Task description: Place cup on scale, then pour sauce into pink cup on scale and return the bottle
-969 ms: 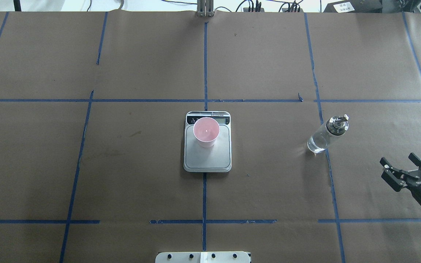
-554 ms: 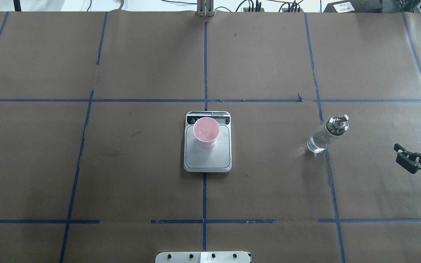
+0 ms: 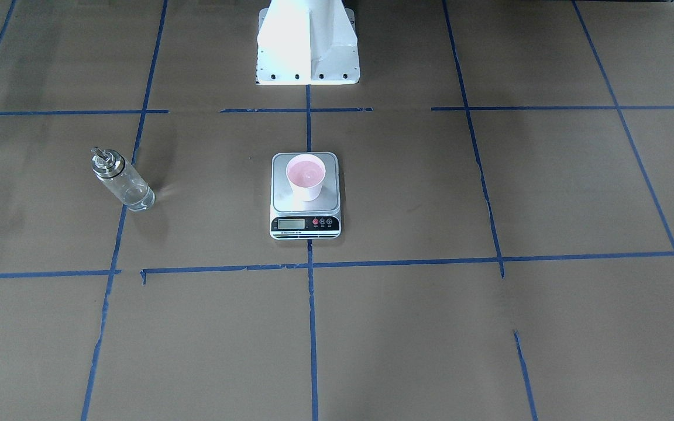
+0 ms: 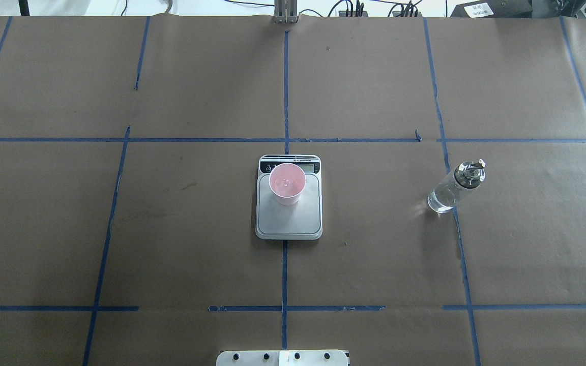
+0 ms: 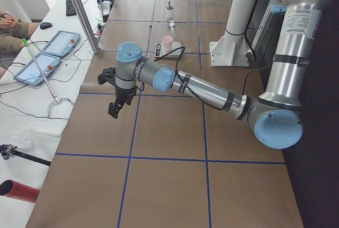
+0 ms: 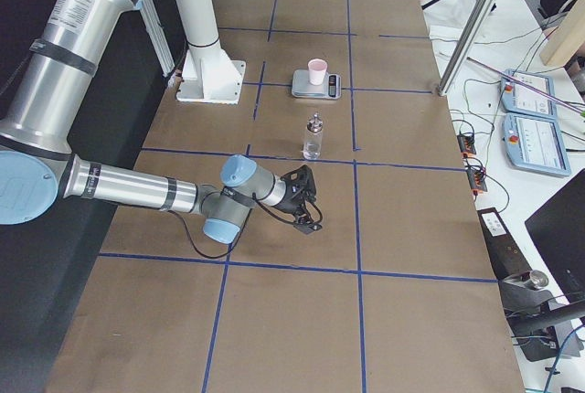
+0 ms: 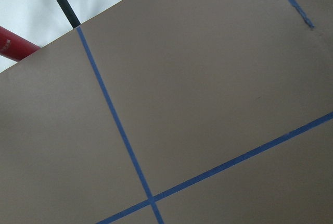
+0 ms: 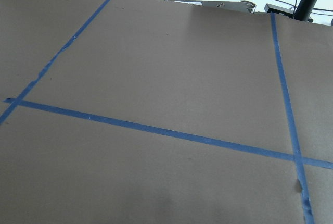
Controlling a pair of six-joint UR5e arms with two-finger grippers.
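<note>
We count one pink cup upright on one kitchen scale at table centre, and one glass bottle well apart to the robot's right. The left gripper and right gripper hang near opposite table ends; both are fully open.

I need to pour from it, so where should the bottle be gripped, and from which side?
Grip the bottle around its straight glass body, below the metal collar, coming in sideways from the robot's right. It stands upright, and the thin spout on top likely gives little hold.
</note>
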